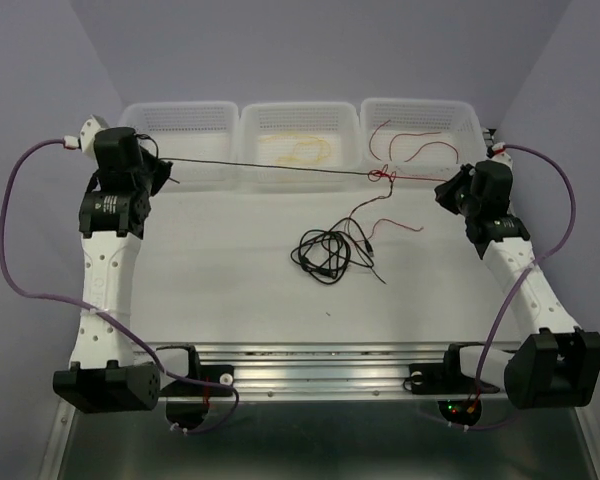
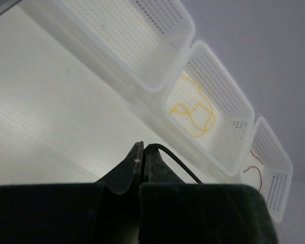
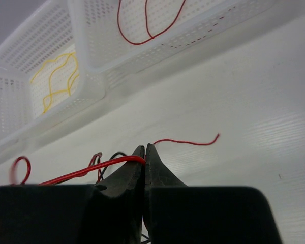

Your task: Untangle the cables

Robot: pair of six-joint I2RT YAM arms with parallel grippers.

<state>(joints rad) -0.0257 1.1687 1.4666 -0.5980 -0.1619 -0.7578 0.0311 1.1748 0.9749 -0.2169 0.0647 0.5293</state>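
Left tool (image 2: 143,148) clenched on a taut black cable (image 1: 270,167), right tool (image 3: 145,149) clenched on a red cable (image 3: 86,172); their knot (image 1: 381,175) hangs before 3 baskets (image 1: 300,105). A black tangle (image 1: 323,252) lies on the desk (image 1: 230,270).

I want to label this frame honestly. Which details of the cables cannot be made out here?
1. Knot of black cable and red cable, top view: too small to trace the crossings.
2. Black pile, top view: strands overlap, count unclear.
3. Loose red cable in the right basket, right wrist view: cut off by the top edge.
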